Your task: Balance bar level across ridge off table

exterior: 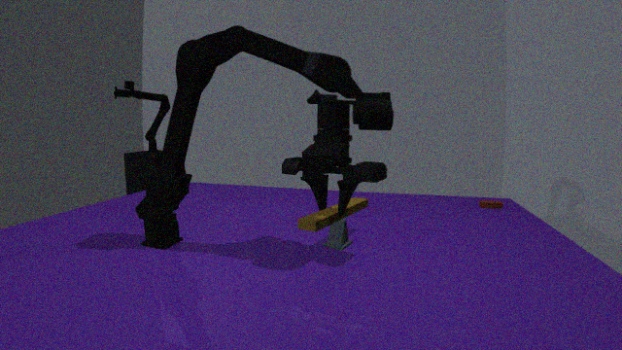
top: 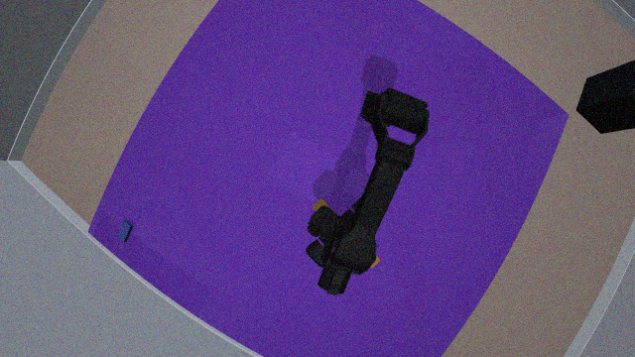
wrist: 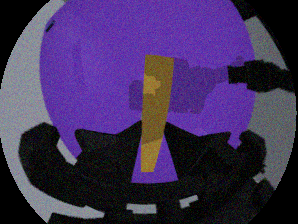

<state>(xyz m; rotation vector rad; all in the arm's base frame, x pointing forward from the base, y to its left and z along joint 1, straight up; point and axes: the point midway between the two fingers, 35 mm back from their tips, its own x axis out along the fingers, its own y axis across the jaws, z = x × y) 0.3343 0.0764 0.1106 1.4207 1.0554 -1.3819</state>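
yellow bar [exterior: 332, 214] pinched in pincer [exterior: 333, 205], lying atop grey ridge [exterior: 338, 235], above purple table [exterior: 437, 272].

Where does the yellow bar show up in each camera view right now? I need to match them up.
Top: bar mostly hidden under the arm; yellow tips peek out on both sides of the wrist.
Exterior: bar centre frame, gripped by the gripper, over the grey ridge.
Wrist: bar runs up the middle, over the purple mat.
Shared landmark: the gripper, shut on the bar.
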